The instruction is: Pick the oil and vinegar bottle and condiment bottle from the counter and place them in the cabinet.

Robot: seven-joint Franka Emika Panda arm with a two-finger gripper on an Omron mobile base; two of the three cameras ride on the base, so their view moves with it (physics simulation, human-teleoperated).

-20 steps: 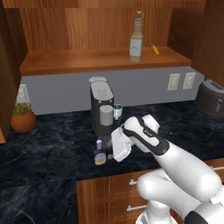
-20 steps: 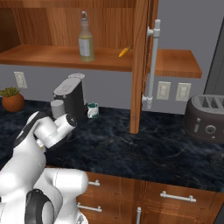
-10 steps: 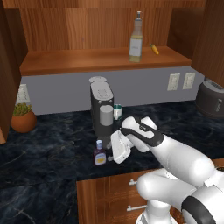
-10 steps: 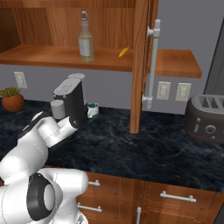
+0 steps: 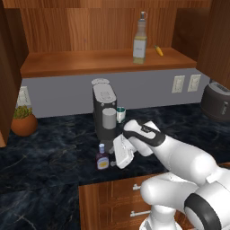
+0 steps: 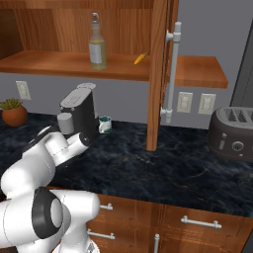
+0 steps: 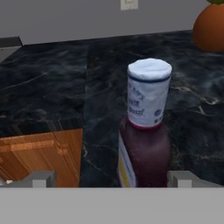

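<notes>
Closest to the hand camera, the two small light grey tips of the two-finger gripper (image 7: 111, 179) stand wide apart, one on either side of the small squat dark purple-brown condiment bottle (image 7: 144, 131) with its white cap and light label; the bottle stands upright between the jaws, which are not closed on it. In the left base view the white hand (image 5: 123, 152) sits low, just right of that same condiment bottle (image 5: 102, 158), which rests near the front edge of the dark black-blue marbled stone counter (image 5: 49, 152), above the brown wooden drawers with metal handles (image 5: 117, 197). Just behind the bottle stands a dark grey coffee machine (image 5: 104, 111) with a small green-and-white mug (image 5: 120, 115) beside it. Farther left on the counter is a terracotta pot with a green plant (image 5: 22, 123), and at the far right a dark rounded toaster (image 5: 218, 99). Above the grey back wall with its white outlets (image 5: 178, 84), the brown wood-grain wall cabinet (image 5: 81, 63) has a wide wooden shelf on which the tall clear oil and vinegar bottle (image 5: 140, 40) of pale yellow liquid stands upright, with a small yellow-orange object (image 5: 158, 50) lying just to its right.
</notes>
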